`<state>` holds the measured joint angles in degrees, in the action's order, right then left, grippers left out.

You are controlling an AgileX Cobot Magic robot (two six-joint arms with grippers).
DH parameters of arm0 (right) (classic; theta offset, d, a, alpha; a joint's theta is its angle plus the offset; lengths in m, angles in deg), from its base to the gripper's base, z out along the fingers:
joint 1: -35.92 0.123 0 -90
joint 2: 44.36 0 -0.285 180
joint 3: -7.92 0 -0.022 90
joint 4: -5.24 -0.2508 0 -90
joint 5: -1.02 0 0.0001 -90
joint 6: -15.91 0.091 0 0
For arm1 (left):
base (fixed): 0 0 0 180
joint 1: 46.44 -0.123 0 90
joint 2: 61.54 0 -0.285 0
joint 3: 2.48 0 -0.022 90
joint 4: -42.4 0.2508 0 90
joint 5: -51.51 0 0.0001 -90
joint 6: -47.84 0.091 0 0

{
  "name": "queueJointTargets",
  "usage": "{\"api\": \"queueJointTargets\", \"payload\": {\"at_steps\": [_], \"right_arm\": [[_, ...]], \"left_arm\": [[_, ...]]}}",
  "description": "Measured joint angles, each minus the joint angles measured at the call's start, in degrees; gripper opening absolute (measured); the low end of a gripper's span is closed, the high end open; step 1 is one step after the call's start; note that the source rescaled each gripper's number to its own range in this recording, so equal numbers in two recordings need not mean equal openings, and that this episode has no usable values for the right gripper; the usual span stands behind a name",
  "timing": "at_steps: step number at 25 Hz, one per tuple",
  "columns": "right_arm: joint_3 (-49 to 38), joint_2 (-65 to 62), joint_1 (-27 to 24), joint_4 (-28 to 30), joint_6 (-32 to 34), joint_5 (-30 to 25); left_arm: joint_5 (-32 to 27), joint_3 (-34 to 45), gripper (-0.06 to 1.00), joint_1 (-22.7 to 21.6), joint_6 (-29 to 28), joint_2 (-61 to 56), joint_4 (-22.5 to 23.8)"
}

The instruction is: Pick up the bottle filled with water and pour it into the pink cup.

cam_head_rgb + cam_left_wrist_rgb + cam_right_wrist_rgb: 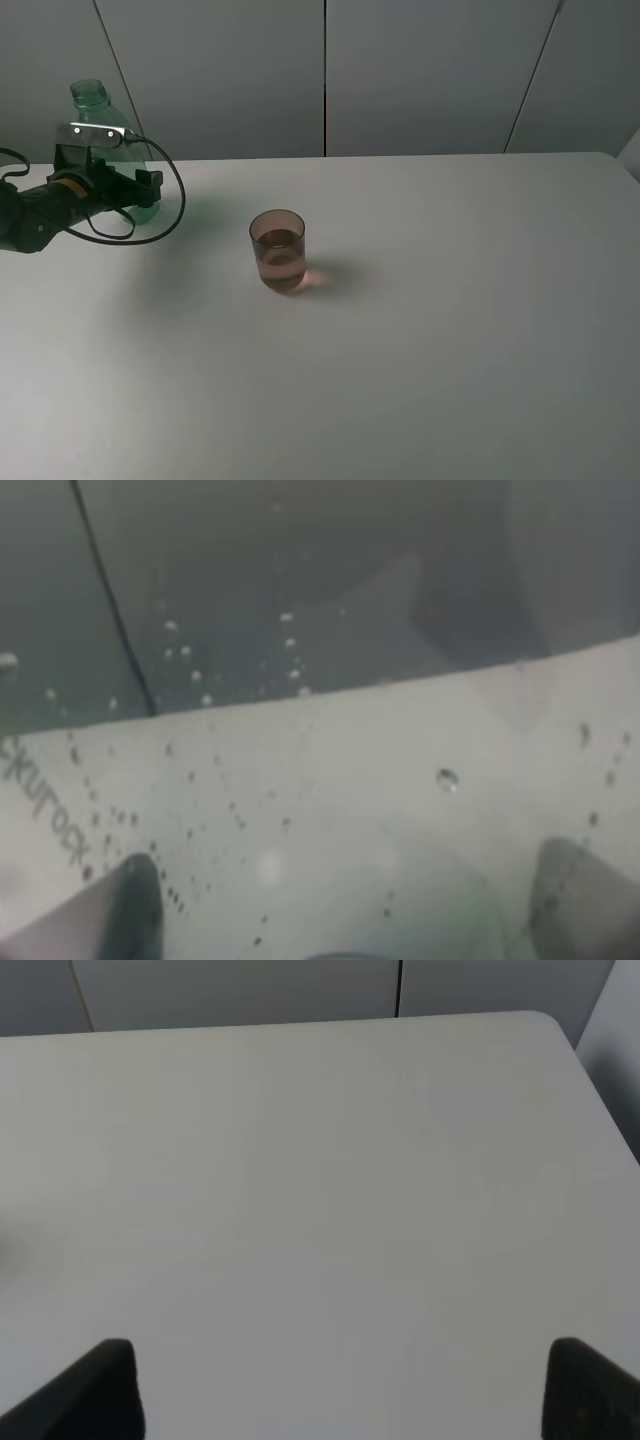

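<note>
The green transparent bottle [93,103] stands upright at the table's back left, its capless neck up. My left gripper [143,190] is closed around its lower body. In the left wrist view the bottle's wet wall [320,810], dotted with droplets, fills the picture, with one finger [125,910] on each side of it. The pink cup [278,250] stands upright near the table's middle, to the right of the bottle and apart from it, with liquid inside. My right gripper [350,1400] is open and empty over bare table; it does not show in the exterior high view.
The white table [450,330] reaches to a grey panelled wall [420,70] at the back. A black cable [175,205] loops from the left arm down beside the bottle. The table's far right corner [545,1022] shows in the right wrist view.
</note>
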<state>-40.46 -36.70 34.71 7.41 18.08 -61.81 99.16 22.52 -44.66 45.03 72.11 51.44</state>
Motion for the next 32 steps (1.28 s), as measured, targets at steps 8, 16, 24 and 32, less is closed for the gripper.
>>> {"api": "queueJointTargets", "payload": {"at_steps": [8,16,24,32], "right_arm": [[0.0,0.0,0.0,0.0,0.0,0.0],[0.0,0.0,0.0,0.0,0.0,0.0],[0.0,0.0,0.0,0.0,0.0,0.0],[0.0,0.0,0.0,0.0,0.0,0.0]], "left_arm": [[-5.9,4.6,1.0,0.0,0.2,-4.7,-0.2],[-27.8,7.9,1.0,0.0,0.3,-13.9,-0.4],[-53.8,7.7,1.0,0.4,-2.9,-31.9,-0.4],[-75.4,7.2,1.0,0.7,0.0,-55.3,-7.2]]}}
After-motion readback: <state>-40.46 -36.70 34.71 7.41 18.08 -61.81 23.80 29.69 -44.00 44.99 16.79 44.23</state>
